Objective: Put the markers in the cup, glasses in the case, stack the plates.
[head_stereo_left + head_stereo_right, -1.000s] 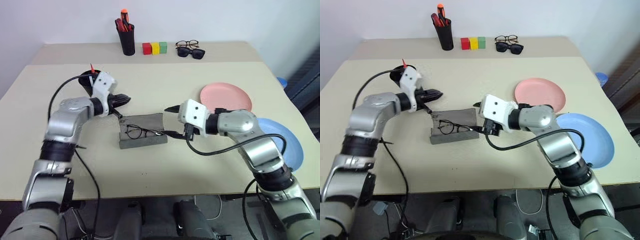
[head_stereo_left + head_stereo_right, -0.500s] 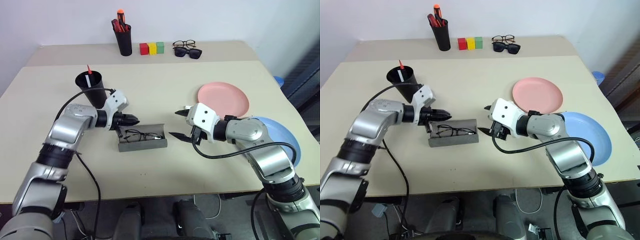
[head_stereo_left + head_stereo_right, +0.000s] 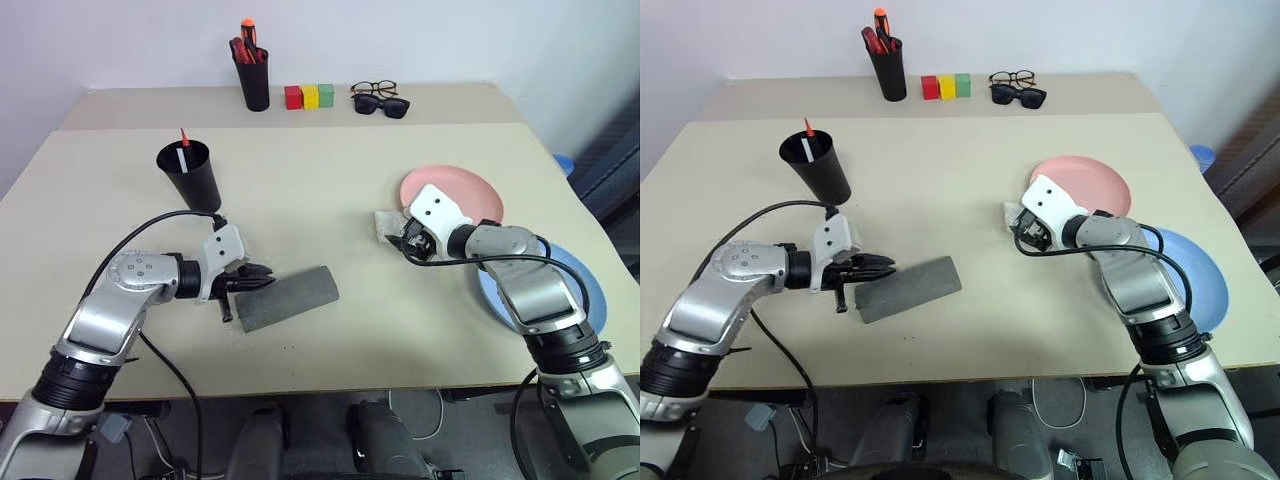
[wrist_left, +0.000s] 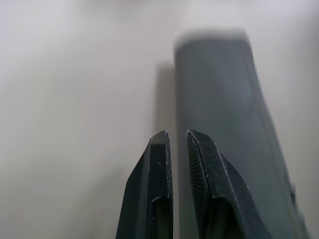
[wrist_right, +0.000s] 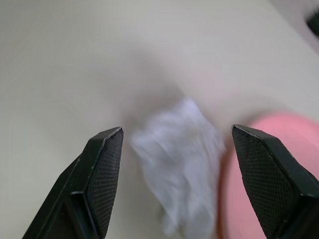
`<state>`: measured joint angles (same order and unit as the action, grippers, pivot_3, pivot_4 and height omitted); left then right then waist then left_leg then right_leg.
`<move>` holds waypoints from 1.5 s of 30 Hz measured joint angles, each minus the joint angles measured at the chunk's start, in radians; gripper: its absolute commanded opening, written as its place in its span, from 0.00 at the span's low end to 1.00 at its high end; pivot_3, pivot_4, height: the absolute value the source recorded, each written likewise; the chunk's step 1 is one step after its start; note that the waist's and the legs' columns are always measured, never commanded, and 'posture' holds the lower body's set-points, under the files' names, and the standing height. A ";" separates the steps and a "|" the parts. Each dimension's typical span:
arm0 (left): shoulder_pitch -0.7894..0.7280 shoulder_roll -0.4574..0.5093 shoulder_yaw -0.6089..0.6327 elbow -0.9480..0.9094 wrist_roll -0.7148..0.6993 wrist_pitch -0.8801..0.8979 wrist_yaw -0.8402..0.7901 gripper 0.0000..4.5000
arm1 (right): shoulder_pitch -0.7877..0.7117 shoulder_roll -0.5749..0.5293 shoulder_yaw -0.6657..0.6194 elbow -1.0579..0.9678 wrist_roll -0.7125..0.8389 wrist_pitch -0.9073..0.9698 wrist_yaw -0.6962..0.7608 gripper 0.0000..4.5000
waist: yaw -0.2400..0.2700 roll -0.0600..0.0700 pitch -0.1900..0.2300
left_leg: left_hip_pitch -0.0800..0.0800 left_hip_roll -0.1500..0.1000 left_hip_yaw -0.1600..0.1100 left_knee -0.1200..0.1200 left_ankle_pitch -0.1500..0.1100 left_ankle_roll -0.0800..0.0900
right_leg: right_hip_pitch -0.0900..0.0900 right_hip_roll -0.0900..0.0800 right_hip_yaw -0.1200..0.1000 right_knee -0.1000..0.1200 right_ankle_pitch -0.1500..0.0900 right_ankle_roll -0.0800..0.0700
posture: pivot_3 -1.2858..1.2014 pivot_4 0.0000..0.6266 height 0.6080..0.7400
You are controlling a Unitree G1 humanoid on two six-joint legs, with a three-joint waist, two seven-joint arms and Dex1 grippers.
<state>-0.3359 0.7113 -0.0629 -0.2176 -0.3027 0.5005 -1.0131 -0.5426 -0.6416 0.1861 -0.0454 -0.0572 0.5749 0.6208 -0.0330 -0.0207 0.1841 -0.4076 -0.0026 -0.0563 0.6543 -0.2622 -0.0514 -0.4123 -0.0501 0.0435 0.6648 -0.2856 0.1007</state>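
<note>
The dark grey case (image 3: 288,298) lies shut and slightly askew on the table, so the glasses are hidden. My left gripper (image 3: 264,283) is shut with nothing in it, its tips at the case's left end (image 4: 219,99). The black cup (image 3: 192,175) stands behind it with the red marker (image 3: 183,137) and the white marker (image 3: 181,158) upright inside. My right gripper (image 5: 177,129) is open over a crumpled white cloth (image 5: 179,154) beside the pink plate (image 3: 460,188). The blue plate (image 3: 592,292) lies to the right, partly behind my right arm.
At the back edge stand a black pen holder (image 3: 254,78) with red and orange pens, three coloured blocks (image 3: 309,96), and a clear-lensed pair of spectacles (image 3: 374,89) with sunglasses (image 3: 384,105).
The case, open with the glasses inside before, is now shut and turned askew. My left gripper drew back to its left end. My right gripper swung right to the cloth by the pink plate.
</note>
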 measured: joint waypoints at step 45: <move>-0.189 -0.224 -0.082 0.186 -0.099 -0.067 -0.008 0.11 | 0.959 -0.300 -0.740 -0.699 -0.034 0.108 0.380 0.21 | 0.019 0.005 -0.001 | 0.010 0.001 0.002 0.008 -0.003 0.005 | 0.016 0.003 0.000 -0.002 0.000 0.001 | 0.52 0.24 1.00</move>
<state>-0.5247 0.4868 -0.1450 -0.0315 -0.4017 0.4340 -1.0211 0.4162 -0.9419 -0.5539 -0.7448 -0.0915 0.6829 1.0007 -0.0145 -0.0162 0.1834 -0.3978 -0.0020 -0.0547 0.6621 -0.2653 -0.0463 -0.3963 -0.0468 0.0436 0.6628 -0.2861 0.1012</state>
